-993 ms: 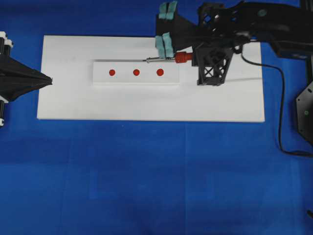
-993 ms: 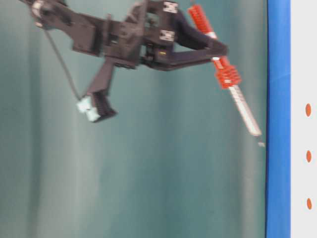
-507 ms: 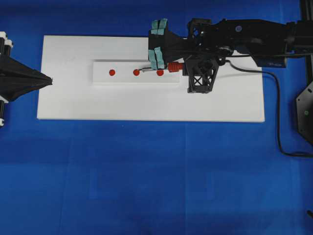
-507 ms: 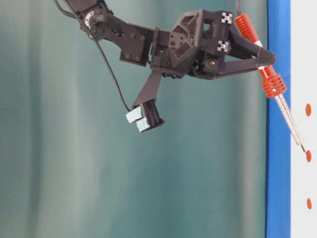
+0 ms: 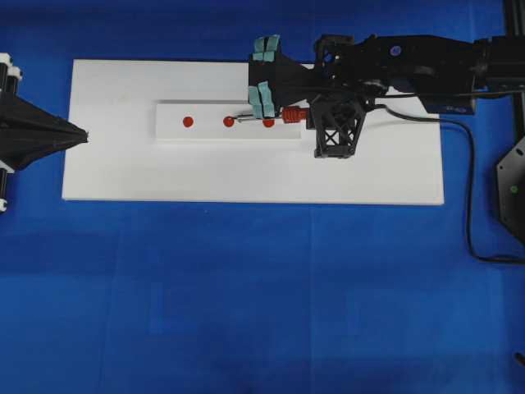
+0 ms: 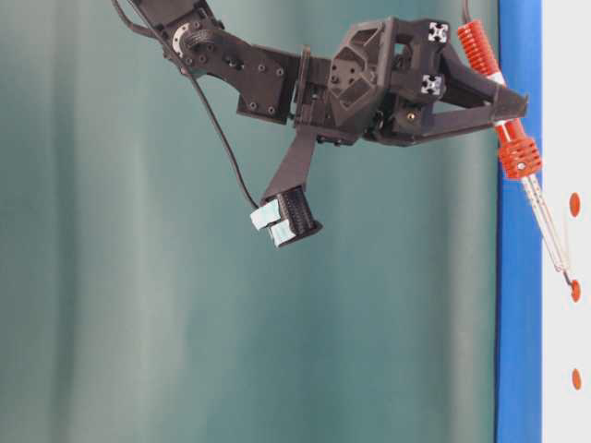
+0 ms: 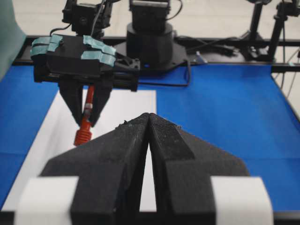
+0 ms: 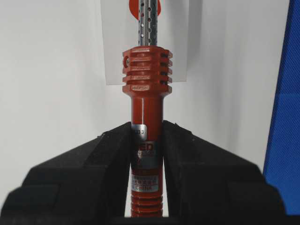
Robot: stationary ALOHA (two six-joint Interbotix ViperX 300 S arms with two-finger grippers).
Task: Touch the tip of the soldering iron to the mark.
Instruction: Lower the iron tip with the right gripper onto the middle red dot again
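Observation:
My right gripper (image 5: 314, 112) is shut on the red-orange handle of the soldering iron (image 5: 293, 115), just behind its ribbed collar (image 8: 146, 70). The silver shaft slants down to the left. The tip (image 5: 239, 120) rests at the edge of the middle red mark (image 5: 229, 121); the table-level view puts the tip (image 6: 566, 275) right at that mark (image 6: 575, 292), though contact is too fine to confirm. My left gripper (image 5: 82, 134) is shut and empty at the board's left edge, pointing toward the iron (image 7: 84, 133).
Two more red marks (image 5: 188, 121) (image 5: 268, 122) sit on the raised white strip (image 5: 205, 133), itself on a white board (image 5: 246, 176) over blue cloth. The iron's black cord (image 5: 469, 189) trails down the right side past the board.
The right arm has mostly just lowered, carrying the tip from roughly above the middle mark down onto it. Over the last half second it barely moved. The left arm stayed still.

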